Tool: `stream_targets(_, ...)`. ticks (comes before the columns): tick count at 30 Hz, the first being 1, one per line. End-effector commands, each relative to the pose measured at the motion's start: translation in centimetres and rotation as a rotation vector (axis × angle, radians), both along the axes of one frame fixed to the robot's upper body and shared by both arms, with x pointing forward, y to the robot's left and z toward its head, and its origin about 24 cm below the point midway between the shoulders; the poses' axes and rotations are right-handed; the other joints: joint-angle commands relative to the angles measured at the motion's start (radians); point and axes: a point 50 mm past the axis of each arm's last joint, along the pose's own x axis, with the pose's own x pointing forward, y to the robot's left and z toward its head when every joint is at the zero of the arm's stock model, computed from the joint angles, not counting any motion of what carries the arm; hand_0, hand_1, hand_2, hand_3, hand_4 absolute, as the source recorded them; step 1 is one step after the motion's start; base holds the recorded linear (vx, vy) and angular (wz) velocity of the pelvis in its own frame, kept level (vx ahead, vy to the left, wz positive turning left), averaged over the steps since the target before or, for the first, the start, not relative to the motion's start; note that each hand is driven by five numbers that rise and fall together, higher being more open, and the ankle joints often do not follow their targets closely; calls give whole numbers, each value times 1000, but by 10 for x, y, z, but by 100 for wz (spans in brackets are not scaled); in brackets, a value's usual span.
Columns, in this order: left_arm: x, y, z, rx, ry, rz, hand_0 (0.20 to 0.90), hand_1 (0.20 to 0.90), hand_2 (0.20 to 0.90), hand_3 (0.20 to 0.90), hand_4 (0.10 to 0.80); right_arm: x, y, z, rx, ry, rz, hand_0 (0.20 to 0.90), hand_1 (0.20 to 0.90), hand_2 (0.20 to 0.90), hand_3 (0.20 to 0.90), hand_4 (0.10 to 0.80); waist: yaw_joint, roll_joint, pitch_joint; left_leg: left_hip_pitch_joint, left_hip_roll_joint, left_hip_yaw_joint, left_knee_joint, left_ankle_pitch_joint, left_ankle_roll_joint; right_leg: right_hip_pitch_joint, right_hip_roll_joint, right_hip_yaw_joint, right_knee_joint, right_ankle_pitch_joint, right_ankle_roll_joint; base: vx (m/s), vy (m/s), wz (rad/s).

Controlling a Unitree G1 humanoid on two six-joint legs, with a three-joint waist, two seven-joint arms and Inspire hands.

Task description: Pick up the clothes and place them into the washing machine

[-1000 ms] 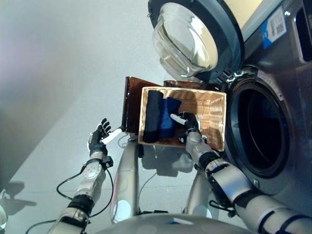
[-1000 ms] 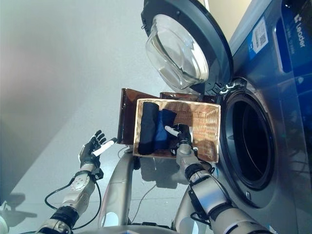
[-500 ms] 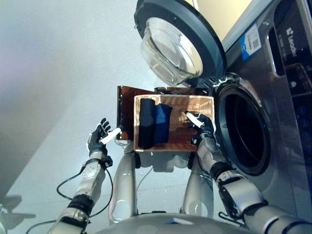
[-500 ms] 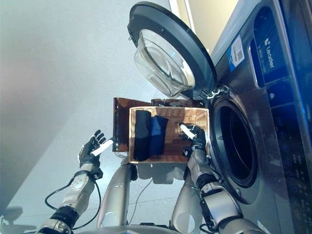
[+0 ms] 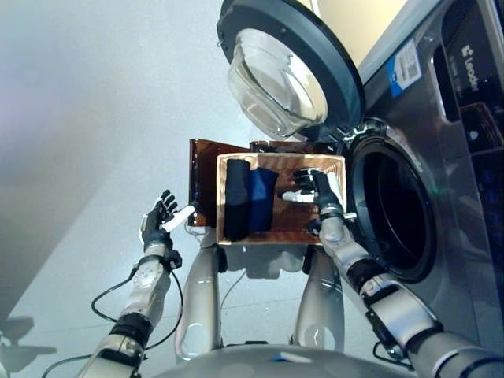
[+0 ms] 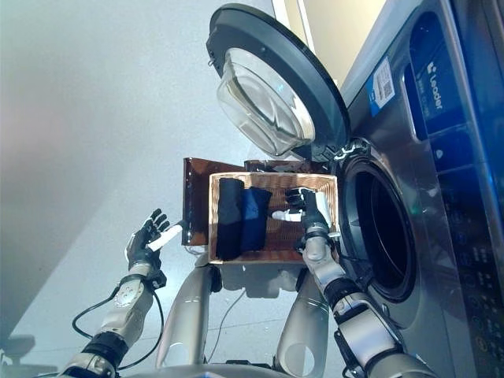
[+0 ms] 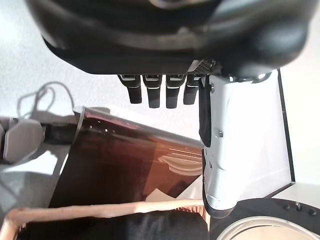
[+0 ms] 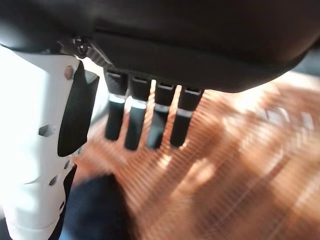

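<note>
At the left, the left robot hand (image 5: 160,218) hangs above the grey floor (image 5: 87,142) with its fingers spread and empty, just beside the dark brown glossy board (image 5: 201,179) that stands against the left side of the basket; it looks the same as half a second ago. Next comes the rectangular woven wicker basket (image 5: 283,228), and in its left part lie the clothes: a rolled black cloth (image 5: 235,198) and, touching it on the right, a folded dark blue cloth (image 5: 261,197). Both are in the basket and nothing is lifted yet. The right robot hand (image 5: 315,187) is over the empty right part of the basket, its fingers relaxed and a little bent, holding nothing, and its white-covered thumb points toward the blue cloth. This is what changed: one second ago this hand was close to the blue cloth, then it was near the right wall of the basket, and now it has turned back toward the clothes. I judge that it is lining up again for a grasp, so the task is only at its beginning. At the far right the grey front-loading washing machine (image 5: 441,157) waits with its round glass door (image 5: 276,71) swung open and its dark drum (image 5: 398,213) free.
</note>
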Motion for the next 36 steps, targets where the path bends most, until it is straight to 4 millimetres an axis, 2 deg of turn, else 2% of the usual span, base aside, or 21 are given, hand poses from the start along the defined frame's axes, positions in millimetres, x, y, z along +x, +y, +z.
stream_targets(1, 12, 23, 29, 74, -168, 86, 900, 900, 900, 900, 800, 12, -2, 22, -258, -122, 81, 900, 900, 900, 900, 800, 4, 10, -17, -24, 63, -53, 170, -143, -69, 34, -62, 31, -276, 329, 22, -11, -2, 4)
stream_targets(3, 14, 23, 30, 80, -173, 82, 900, 900, 900, 900, 800, 14, 4, 18, -397, -102, 147, 900, 900, 900, 900, 800, 8, 13, -15, -30, 61, -54, 176, -145, -69, 30, -63, 29, -272, 328, 21, -13, 6, 6)
stream_targets(10, 20, 15, 33, 76, -194, 52, 900, 900, 900, 900, 800, 10, 16, 1, -705, -54, 249, 900, 900, 900, 900, 800, 24, 21, -12, -41, 60, -56, 188, -148, -71, 19, -62, 36, -260, 325, 18, -2, 1, 1)
stream_targets(17, 24, 10, 36, 74, -202, 32, 900, 900, 900, 900, 800, 5, 16, -8, -824, -27, 251, 900, 900, 900, 900, 800, 30, 25, -12, -54, 59, -55, 206, -154, -70, 2, -58, 45, -241, 320, 17, 0, 0, 0)
stream_targets(23, 25, 6, 35, 69, -201, 18, 900, 900, 900, 900, 800, 7, 22, -8, -820, -35, 247, 900, 900, 900, 900, 800, 30, 28, -6, -62, 59, -57, 229, -163, -69, -12, -57, 54, -219, 315, 14, -3, 5, -1)
stream_targets(36, 23, 4, 35, 80, -197, 12, 900, 900, 900, 900, 800, 9, 41, -2, -683, -100, 208, 900, 900, 900, 900, 800, 26, 22, 6, -79, 61, -54, 257, -173, -65, -32, -52, 65, -198, 311, 11, -2, 3, -1)
